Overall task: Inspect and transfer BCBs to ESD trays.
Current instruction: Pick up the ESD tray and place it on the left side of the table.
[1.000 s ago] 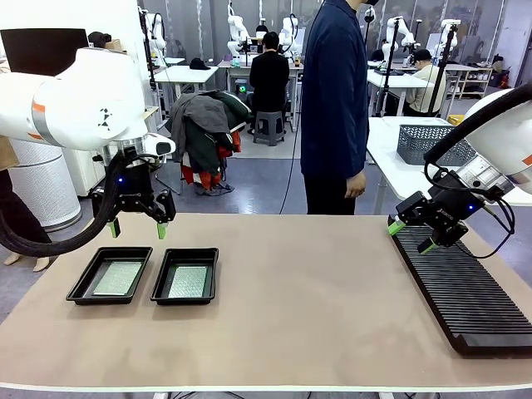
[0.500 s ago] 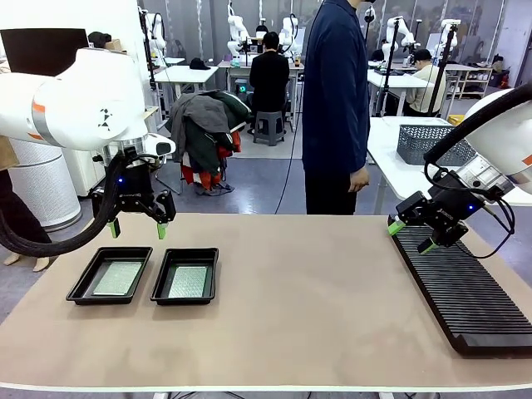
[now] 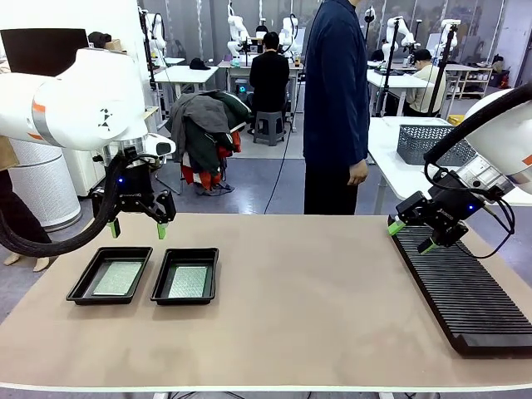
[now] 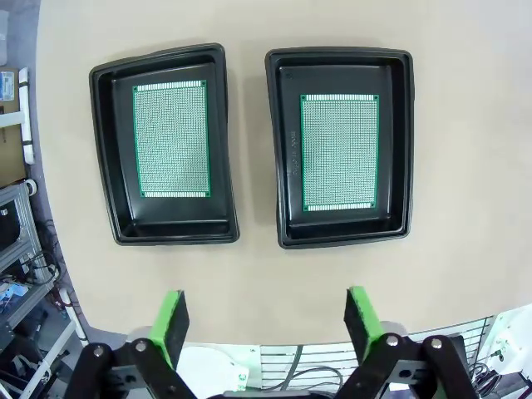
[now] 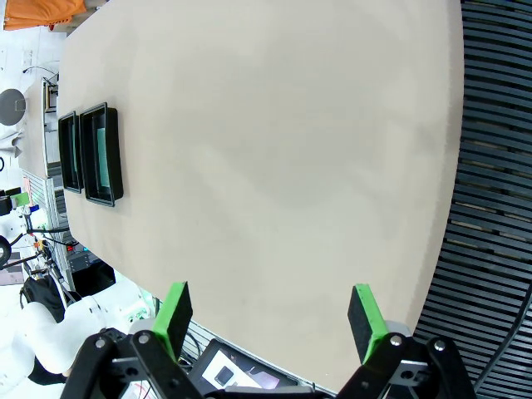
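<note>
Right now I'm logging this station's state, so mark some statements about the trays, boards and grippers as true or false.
1. Each ESD tray holds one PCB. True: the left tray holds a board, and the right tray holds another board.
2. The left gripper is shut on a board. False: it hangs open and empty above the trays.
3. The right gripper is open above the far end of the black slotted rack. True.
4. The two trays are stacked. False: they lie side by side on the table.
5. The person is reaching over the trays. False: the person stands at the far side, arm hanging down.
</note>
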`<state>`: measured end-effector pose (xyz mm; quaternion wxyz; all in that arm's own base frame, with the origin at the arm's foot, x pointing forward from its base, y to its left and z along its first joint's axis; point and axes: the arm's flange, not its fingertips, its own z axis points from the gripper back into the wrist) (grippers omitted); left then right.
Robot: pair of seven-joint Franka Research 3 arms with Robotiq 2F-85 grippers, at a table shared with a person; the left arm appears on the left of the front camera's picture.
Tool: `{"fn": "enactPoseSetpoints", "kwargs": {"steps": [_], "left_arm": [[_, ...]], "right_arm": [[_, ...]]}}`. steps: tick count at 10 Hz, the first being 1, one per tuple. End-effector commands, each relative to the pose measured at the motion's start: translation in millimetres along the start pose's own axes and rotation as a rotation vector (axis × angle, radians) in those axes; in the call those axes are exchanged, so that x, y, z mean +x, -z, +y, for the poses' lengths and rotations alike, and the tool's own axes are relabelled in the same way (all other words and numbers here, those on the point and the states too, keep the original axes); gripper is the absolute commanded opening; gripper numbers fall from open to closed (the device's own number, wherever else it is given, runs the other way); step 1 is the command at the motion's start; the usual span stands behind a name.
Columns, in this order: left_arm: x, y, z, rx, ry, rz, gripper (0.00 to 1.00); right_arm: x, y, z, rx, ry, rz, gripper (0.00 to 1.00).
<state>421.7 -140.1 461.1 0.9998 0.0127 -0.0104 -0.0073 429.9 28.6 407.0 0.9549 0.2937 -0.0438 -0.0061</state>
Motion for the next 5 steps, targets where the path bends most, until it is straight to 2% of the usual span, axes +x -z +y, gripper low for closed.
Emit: {"fn": "enactPoseSetpoints", "kwargs": {"steps": [1,5], "left_arm": [[-0.3,1.7,1.2,-0.001,0.001,-0.002,1.00],[-0.3,1.7,1.2,-0.001,0.001,-0.002,1.00]], "right_arm": [[-0.2,0.4,0.5,0.001,0.007,-0.001,1.00],[-0.2,0.4,0.5,0.001,0.007,-0.001,1.00]]}}
